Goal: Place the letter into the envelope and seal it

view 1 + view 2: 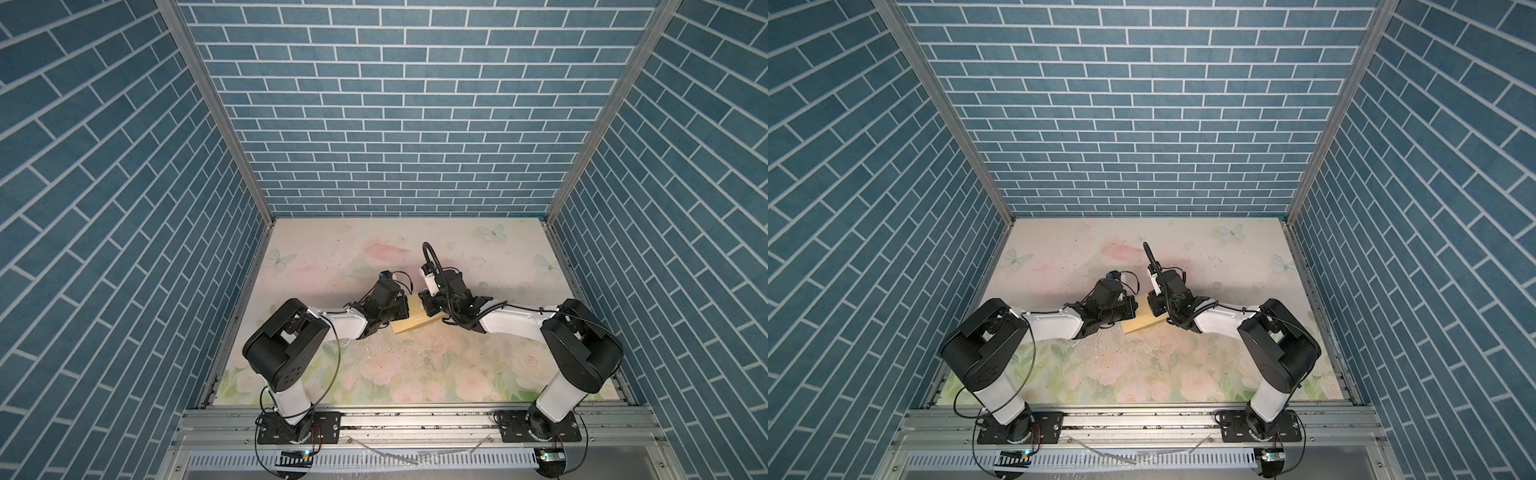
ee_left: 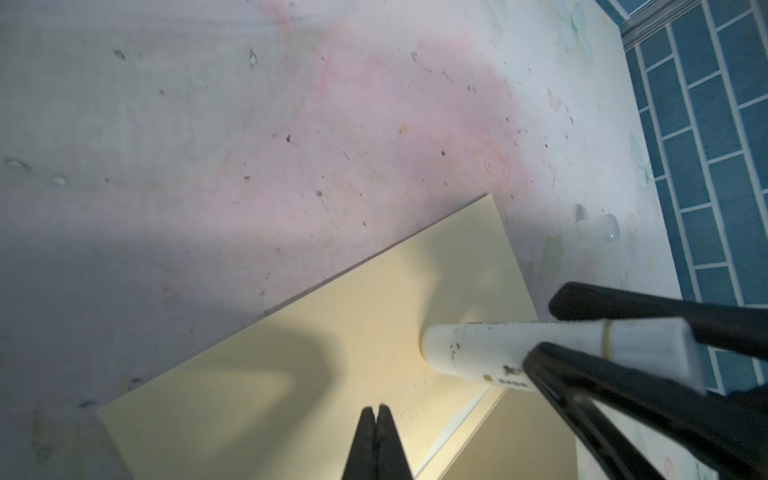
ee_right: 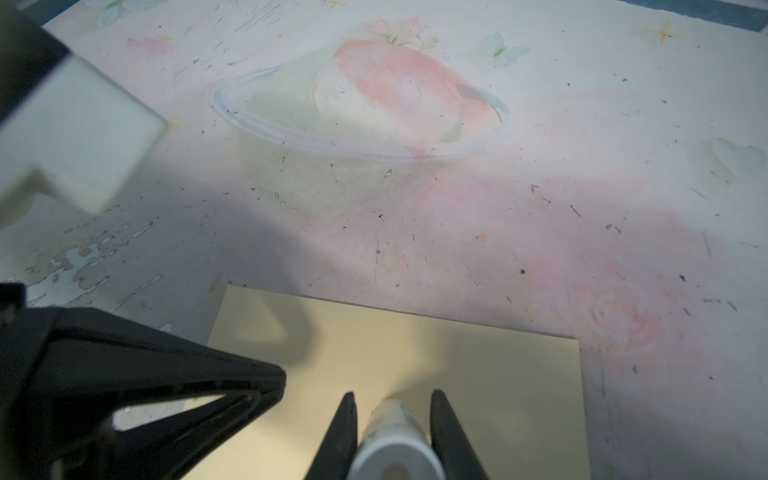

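The yellow envelope [image 1: 415, 321] [image 1: 1144, 321] lies flat on the floral table between both arms. It fills the near part of the left wrist view [image 2: 332, 332] and of the right wrist view [image 3: 490, 374]. My right gripper [image 3: 392, 395] [image 2: 544, 328] is shut on a white glue stick [image 3: 390, 419] [image 2: 478, 349]. The stick's tip rests on the envelope near a pale strip along a fold. My left gripper [image 2: 376, 409] is shut and empty, with its tips low over the envelope's face beside the stick. The letter is out of view.
A small clear cap [image 2: 598, 230] lies on the table just past the envelope's corner. The table surface [image 1: 374, 257] is floral, scratched and speckled. Blue brick walls [image 1: 395, 124] close in three sides, and a metal rail [image 1: 415, 419] with both arm bases runs along the front.
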`<action>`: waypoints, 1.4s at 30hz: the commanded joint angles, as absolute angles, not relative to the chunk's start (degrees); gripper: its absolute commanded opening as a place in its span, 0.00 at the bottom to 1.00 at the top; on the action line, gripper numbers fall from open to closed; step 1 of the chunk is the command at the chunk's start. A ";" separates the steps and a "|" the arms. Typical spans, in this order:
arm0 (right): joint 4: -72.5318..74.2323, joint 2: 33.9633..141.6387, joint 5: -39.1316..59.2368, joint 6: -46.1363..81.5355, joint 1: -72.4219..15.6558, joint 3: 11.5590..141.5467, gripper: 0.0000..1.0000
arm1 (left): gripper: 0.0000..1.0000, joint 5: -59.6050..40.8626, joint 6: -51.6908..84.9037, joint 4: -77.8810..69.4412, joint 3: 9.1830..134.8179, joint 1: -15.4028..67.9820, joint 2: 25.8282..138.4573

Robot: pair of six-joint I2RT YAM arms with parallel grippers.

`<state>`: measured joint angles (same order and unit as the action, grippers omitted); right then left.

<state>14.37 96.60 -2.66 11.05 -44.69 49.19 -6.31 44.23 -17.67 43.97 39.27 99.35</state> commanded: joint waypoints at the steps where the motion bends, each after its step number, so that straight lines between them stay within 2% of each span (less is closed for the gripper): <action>1: 11.91 98.61 -0.17 9.54 -45.60 50.54 0.00 | 0.00 -6.97 45.17 -17.78 43.25 39.11 100.58; 13: 9.80 98.66 -2.19 8.14 -45.62 51.23 0.00 | 0.00 -2.94 44.25 -12.98 42.72 39.16 102.18; 42: 4.36 98.22 -16.71 7.23 -45.00 52.56 0.00 | 0.00 0.00 43.68 -10.35 40.52 39.11 104.77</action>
